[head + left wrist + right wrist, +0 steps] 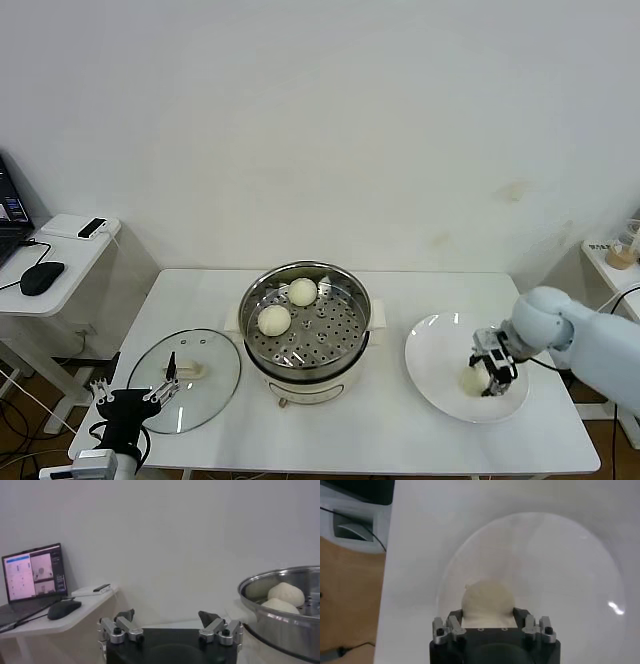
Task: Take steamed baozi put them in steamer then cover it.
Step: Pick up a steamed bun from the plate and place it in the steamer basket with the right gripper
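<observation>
Right wrist view: the baozi [487, 602] is clamped between the right gripper [488, 617] fingers over the white plate [560, 555]; its underside is hidden. Left gripper [167, 620] is spread wide, idle.

No legible text anywhere; laptop screen [34, 576] contents too small to read.

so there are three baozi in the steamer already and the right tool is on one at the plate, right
Not three: the head view shows two baozi in the steamer. The rest holds: the right tool is closed around a baozi on the plate.
</observation>
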`<state>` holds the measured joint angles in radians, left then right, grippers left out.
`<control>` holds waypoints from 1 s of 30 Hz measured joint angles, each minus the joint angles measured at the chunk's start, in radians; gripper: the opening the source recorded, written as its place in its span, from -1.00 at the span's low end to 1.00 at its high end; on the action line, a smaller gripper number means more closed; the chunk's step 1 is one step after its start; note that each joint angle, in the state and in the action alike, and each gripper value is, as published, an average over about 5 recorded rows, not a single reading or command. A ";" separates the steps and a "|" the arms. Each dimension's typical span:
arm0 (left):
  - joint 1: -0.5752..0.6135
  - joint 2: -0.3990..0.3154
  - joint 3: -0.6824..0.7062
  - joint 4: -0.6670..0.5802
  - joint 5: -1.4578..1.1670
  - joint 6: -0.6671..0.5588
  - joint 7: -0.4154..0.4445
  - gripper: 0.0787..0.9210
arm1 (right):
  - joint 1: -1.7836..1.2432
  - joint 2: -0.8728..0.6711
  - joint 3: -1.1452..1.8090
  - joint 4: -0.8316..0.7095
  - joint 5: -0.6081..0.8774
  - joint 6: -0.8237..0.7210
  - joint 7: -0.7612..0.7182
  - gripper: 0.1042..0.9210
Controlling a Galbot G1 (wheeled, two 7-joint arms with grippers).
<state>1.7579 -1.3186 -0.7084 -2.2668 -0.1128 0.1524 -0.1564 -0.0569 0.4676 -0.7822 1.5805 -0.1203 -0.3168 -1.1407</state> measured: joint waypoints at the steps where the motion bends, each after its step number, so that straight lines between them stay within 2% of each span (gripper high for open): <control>1: 0.000 0.002 0.000 0.000 0.000 0.000 0.000 0.77 | 0.019 0.004 -0.001 -0.003 0.005 0.003 -0.001 0.31; 11: 0.008 0.015 -0.017 -0.013 -0.008 0.005 0.000 0.77 | 0.278 0.089 -0.069 -0.046 0.082 0.016 0.001 0.31; 21: 0.022 0.003 -0.037 -0.025 -0.008 0.006 0.000 0.77 | 0.498 0.264 -0.187 -0.024 0.213 0.034 0.063 0.32; 30: 0.031 -0.015 -0.060 -0.036 -0.007 0.007 0.000 0.77 | 0.570 0.432 -0.302 0.007 0.297 0.100 0.134 0.32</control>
<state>1.7892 -1.3336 -0.7687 -2.3028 -0.1201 0.1593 -0.1562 0.5133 0.8996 -1.0847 1.5875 0.1771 -0.2167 -1.0064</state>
